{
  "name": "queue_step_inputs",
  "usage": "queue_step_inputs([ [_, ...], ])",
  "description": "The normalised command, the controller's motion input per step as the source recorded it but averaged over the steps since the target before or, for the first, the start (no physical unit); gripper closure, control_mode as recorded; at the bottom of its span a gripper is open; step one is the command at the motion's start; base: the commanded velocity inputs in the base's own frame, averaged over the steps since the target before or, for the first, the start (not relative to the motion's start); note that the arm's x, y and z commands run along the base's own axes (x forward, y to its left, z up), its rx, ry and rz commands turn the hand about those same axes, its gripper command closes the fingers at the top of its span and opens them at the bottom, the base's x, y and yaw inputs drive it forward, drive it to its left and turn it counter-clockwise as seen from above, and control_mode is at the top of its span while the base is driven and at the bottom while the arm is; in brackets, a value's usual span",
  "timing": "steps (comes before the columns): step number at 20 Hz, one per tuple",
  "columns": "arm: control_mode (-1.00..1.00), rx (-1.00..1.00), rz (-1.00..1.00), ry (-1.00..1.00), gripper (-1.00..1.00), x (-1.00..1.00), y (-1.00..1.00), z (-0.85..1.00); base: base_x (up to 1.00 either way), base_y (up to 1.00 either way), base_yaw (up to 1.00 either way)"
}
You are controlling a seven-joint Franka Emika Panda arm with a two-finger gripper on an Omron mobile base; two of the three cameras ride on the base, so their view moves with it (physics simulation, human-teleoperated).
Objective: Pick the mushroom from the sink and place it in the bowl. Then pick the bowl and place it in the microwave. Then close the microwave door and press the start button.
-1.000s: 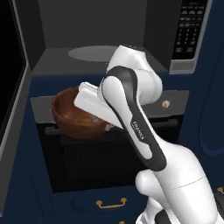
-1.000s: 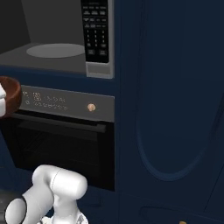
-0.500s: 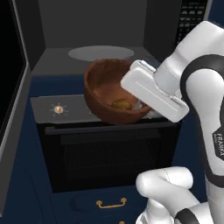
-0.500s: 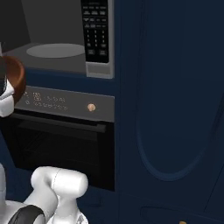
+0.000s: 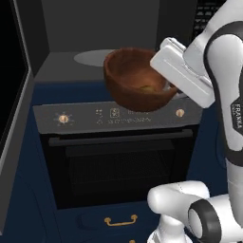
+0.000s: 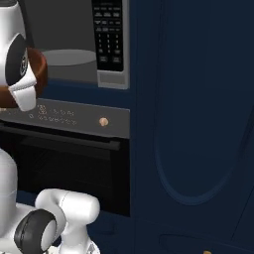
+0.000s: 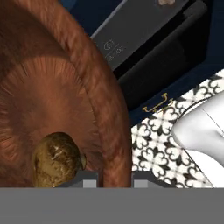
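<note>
"Bowl [image 5: 137,80] up high, why?"
"Gripper [image 7: 114,178] pinches its rim, lifting it to the open microwave [image 5: 61,66]."
"And the mushroom [image 7: 57,159]?"
"Sitting inside the bowl, so it rides along."

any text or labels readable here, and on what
"FRANKA" reads vertically on the robot arm.
Microwave keypad: rows of key labels, too small to read.
Oven control panel: small white symbols and a line of markings, too blurred to read.
Nothing is written on the bowl.
</note>
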Motion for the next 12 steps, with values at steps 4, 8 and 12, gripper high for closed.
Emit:
queue_step_inputs([
  [4, -1.00, 0.00, -0.41, 0.04, 1.00, 0.72, -0.17, 0.00, 0.00, 0.00, 0.00],
  [8, -1.00, 0.00, -0.44, 0.00, 1.00, 0.63, 0.04, 0.00, 0.00, 0.00, 0.00],
  [12, -1.00, 0.00, -0.42, 0.00, 1.00, 0.80, 0.17, 0.02, 0.00, 0.00, 0.00],
])
